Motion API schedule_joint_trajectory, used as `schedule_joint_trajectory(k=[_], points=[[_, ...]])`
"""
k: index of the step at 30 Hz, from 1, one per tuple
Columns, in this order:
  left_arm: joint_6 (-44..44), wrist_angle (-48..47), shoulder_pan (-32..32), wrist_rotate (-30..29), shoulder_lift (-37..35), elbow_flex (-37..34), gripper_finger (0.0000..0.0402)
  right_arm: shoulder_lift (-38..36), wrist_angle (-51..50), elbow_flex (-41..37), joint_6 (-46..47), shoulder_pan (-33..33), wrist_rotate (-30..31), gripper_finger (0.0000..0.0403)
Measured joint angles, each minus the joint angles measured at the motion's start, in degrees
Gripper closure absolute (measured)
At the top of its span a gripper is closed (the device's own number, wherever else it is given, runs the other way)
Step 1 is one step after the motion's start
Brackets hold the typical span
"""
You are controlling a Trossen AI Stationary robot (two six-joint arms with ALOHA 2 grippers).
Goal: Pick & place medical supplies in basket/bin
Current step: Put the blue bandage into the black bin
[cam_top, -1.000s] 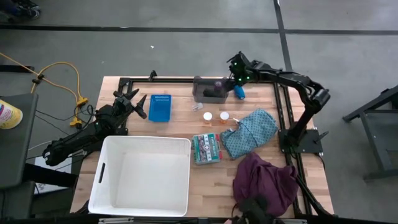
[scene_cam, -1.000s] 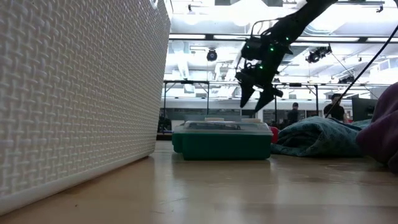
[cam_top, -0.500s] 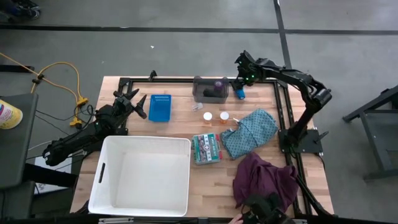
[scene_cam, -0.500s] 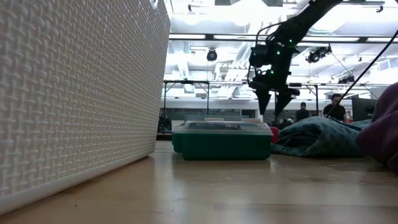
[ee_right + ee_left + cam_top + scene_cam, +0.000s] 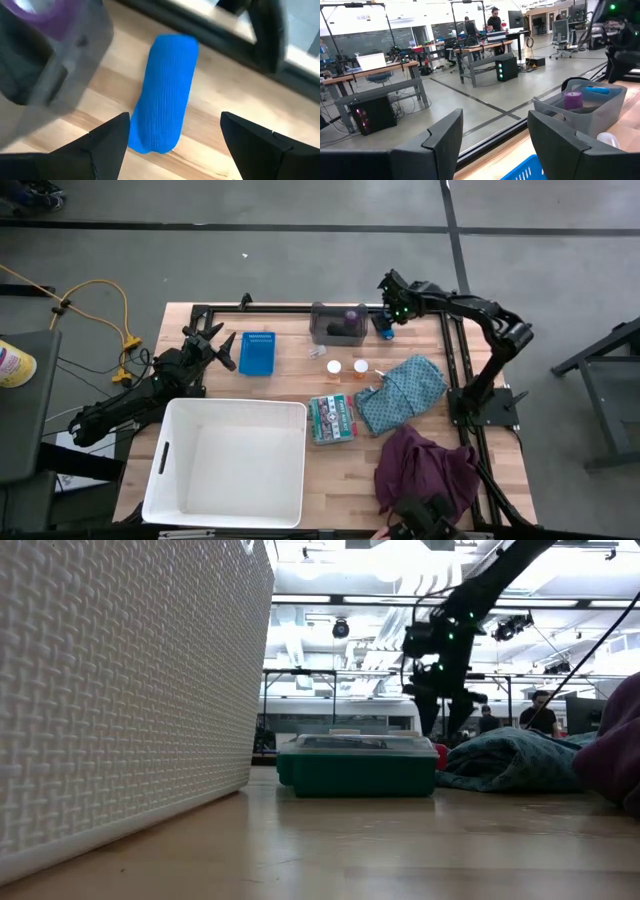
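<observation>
While the R gripper hangs over the far right part of the table, its jaws stand apart w/ nothing between them; blue roll lies flat on the wood right below, just beside the grey tray that holds the purple roll; in R wrist view the roll sits between the two fingers w/ its long axis running out ahead of the wrist, so the jaws straddle it across the short way, which looks like the right lineup for a squeeze on its sides; judgement: step in hand = descent onto blue roll, needs a straight drop then close; risk = roll is round and close to the tray wall, one finger could clip the tray or nudge the roll away; L gripper waits at the left, near the blue box, jaws apart and empty, well apart from the roll, so R arm is the nearer one by far; bin sits front left, white, nothing seen inside; two bottles, teal cloth, maroon cloth and a green case lie on the table, none binned yet, so task looks barely begun
</observation>
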Motion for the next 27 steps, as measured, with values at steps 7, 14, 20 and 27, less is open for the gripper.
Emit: schedule_joint_trajectory(k=[7,14,20,27], points=[[0.0,0.0,0.0,0.0,0.0,0.0,0.0185,0.0,10.8,-7.3,0.7,0.0,-2.6,0.0103],[0.0,0.0,0.0,0.0,0.0,0.0,0.0185,0.0,16.9,-11.1,1.8,0.0,-2.4,0.0103],[0.0,0.0,0.0,0.0,0.0,0.0,0.0185,0.0,19.1,-12.6,2.0,0.0,-1.9,0.0103],[0.0,0.0,0.0,0.0,0.0,0.0,0.0185,0.0,20.0,-13.6,2.0,0.0,-0.9,0.0103]])
